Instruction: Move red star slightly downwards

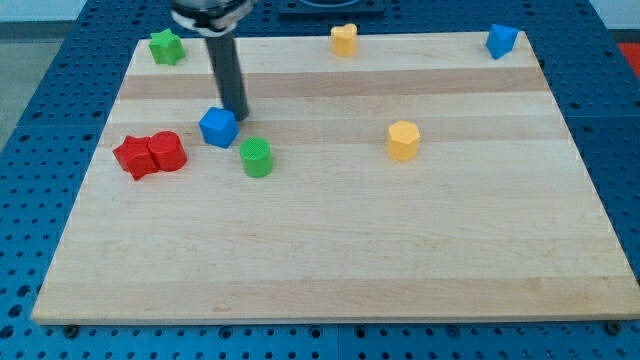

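Red cylinder [168, 151] touching red star [133, 157]

We see the red star [133, 157] lying flat near the board's left edge, touching a red cylinder [167, 151] on its right

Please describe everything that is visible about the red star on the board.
The red star is a small, chunky block with short blunt points, in a plain matte red that looks like painted wood or plastic. It lies flat on the wooden board, near the view's left edge. Its right side touches a red cylinder-like block. My tip is up and to the view's right of it, beside the blue cube, not touching the star.
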Controlling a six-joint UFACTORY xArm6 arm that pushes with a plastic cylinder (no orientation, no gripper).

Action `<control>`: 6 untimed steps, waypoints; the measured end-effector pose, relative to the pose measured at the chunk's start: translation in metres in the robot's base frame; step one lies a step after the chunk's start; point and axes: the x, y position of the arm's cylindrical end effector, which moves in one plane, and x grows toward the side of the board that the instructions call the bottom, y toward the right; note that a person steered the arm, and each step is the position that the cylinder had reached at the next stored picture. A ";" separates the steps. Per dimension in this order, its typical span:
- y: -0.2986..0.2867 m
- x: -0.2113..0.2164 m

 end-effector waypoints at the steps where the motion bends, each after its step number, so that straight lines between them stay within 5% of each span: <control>1: -0.025 0.003; 3: -0.095 0.004; 6: -0.112 0.054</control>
